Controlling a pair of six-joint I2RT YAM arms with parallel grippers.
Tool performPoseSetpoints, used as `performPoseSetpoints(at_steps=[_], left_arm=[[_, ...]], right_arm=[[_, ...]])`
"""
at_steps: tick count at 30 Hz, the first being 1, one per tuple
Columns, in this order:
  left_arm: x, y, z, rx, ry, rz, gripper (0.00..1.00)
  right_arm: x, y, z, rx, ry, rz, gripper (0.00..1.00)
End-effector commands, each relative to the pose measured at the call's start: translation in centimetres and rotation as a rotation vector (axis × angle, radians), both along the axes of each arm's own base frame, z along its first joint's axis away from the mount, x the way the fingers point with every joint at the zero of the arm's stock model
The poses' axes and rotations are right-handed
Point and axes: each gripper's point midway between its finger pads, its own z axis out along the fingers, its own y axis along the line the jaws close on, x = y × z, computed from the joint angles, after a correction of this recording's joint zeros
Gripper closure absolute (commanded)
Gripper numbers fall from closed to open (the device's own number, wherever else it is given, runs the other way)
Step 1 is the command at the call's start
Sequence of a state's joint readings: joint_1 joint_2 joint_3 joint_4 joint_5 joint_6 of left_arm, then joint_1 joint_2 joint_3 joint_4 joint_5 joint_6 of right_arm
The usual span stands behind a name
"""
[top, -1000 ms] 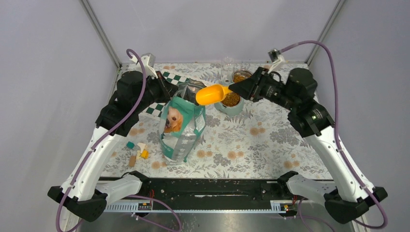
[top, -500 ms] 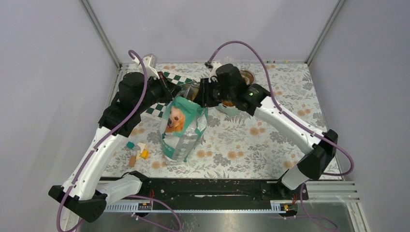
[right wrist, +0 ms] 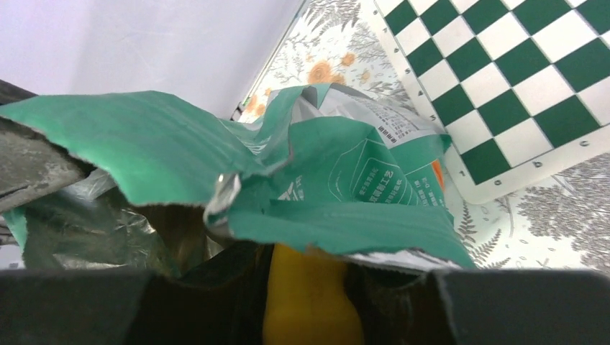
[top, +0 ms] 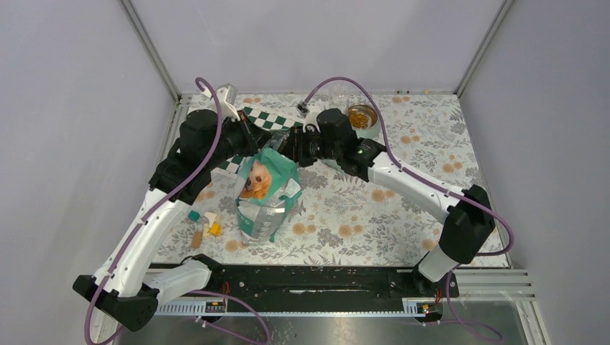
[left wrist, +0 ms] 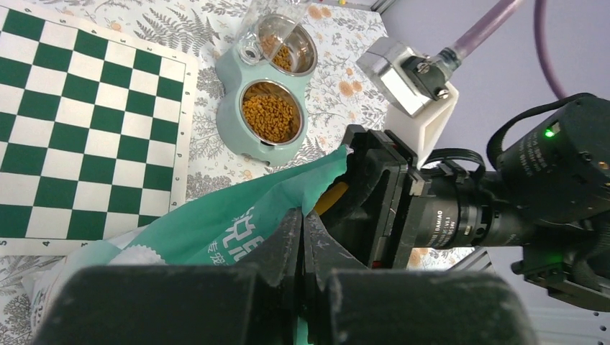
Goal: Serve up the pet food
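Scooping stage: left gripper (left wrist: pixel 302 231) clenched on bag (top: pixel 267 205) rim, right gripper (top: pixel 293 149) grasping scoop (right wrist: pixel 306 309) at the bag's mouth. We judge a level lift comes next

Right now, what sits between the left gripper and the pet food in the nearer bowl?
Left wrist view: only the bag's torn green edge, which the left gripper pinches, then a strip of flowered table before the bowl of pet food.
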State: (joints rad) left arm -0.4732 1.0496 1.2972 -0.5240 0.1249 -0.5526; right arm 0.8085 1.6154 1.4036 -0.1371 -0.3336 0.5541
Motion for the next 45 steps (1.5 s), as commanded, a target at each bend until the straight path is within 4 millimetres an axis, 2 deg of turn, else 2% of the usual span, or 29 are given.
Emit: performPoseSetpoints(at_steps=[1, 6, 9, 13, 18, 28, 33, 35, 39, 45], left_arm=[[0.7, -0.9, 4.0, -0.1, -0.114, -0.019, 1.0], [0.7, -0.7, 4.5, -0.096, -0.124, -0.009, 1.0], [0.7, -0.8, 4.8, -0.103, -0.127, -0.012, 1.0], [0.7, -0.8, 5.1, -0.108, -0.134, -0.011, 1.0], [0.7, -0.4, 5.4, -0.098, -0.146, 0.005, 1.0], [0.6, 0.0, 5.8, -0.088, -0.161, 0.017, 1.0], [0.1, 0.4, 6.2, -0.092, -0.171, 0.021, 1.0], [-0.2, 0.5, 6.5, -0.096, -0.172, 0.023, 1.0], [-1.0, 0.7, 7.1, -0.117, -0.177, 0.019, 1.0], [-1.6, 1.3, 7.6, -0.124, -0.194, 0.03, 1.0]], right_arm=[[-4.6, 0.0, -6.4, -0.069, 0.243, 0.116, 1.0], [-3.9, 0.2, -2.4, 0.12, 0.367, 0.095, 1.0], [-3.5, -0.2, 0.7, 0.221, 0.386, 0.091, 1.0], [-2.7, -2.0, 4.8, 0.336, 0.392, 0.05, 1.0], [-1.7, -4.8, 8.6, 0.419, 0.372, -0.05, 1.0], [-0.5, -9.6, 12.4, 0.492, 0.263, -0.248, 1.0], [-0.2, -11.8, 13.3, 0.515, 0.208, -0.343, 1.0], [-0.1, -12.7, 13.0, 0.508, 0.212, -0.385, 1.0], [-0.2, -14.1, 13.6, 0.508, 0.157, -0.433, 1.0], [-0.4, -14.9, 15.0, 0.526, 0.079, -0.448, 1.0]])
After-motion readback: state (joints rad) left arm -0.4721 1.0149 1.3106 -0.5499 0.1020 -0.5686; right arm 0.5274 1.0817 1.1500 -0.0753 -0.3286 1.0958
